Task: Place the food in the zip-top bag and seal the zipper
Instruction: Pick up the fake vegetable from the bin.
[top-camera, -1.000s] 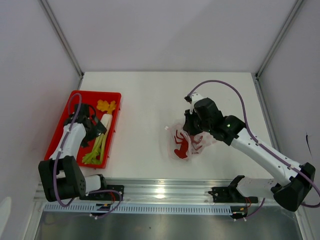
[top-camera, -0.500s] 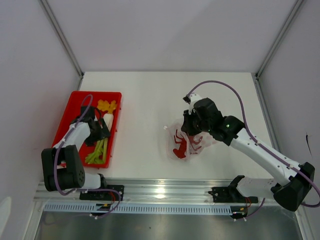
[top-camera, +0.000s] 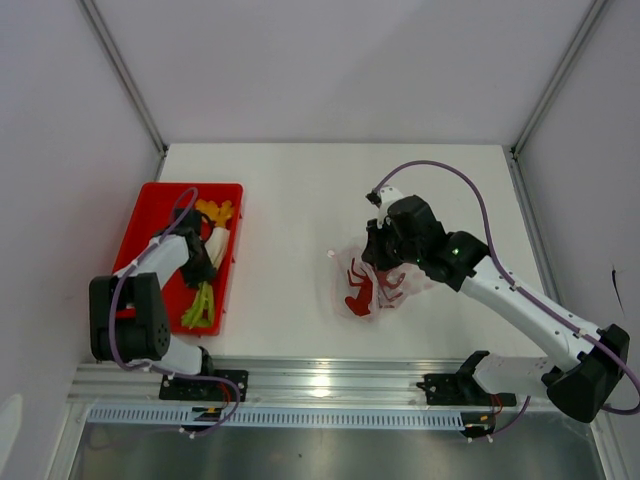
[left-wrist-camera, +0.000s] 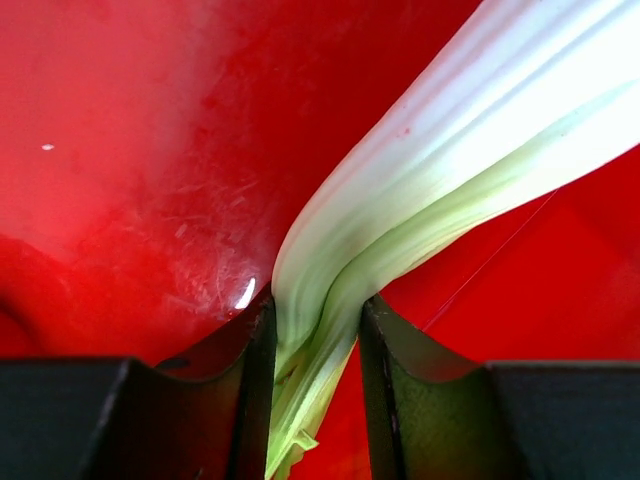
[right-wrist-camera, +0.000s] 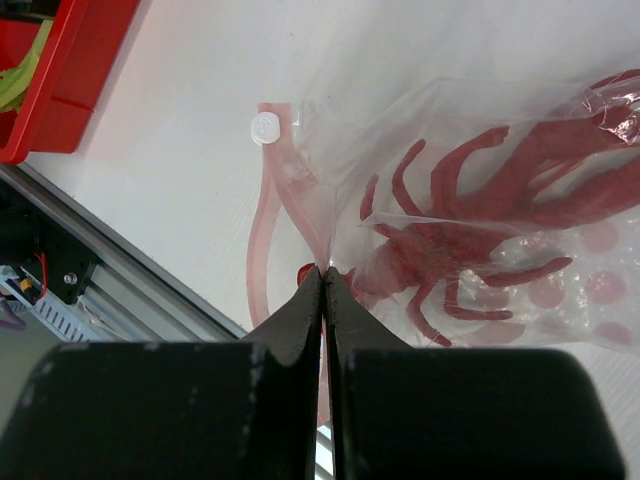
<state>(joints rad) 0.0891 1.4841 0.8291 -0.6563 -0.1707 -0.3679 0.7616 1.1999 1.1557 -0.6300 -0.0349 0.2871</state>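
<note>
**A:** Which way did the celery stalk lie from the left jaws?

**B:** Right between them. They were narrow, pinching its pale green end over the red tray. Its long axis ran away from the jaws, up and to the right in the wrist view, and the frame cut off its far end.

**A:** And the zip-top bag?

**B:** Well apart, across the worktop by the right arm, with the red lobster inside. The right jaws were pressed together on a fold of clear film just beside the zipper. Its white slider tab lay on the tray side, so I judged the stalk had to travel rightward to that edge.

**A:** Anything unclear?

**B:** I could not tell whether the mouth gaped. From above, the left arm covered its jaws. The stalk's white end and yellow pieces showed beside it, but I made out no chili.
</note>
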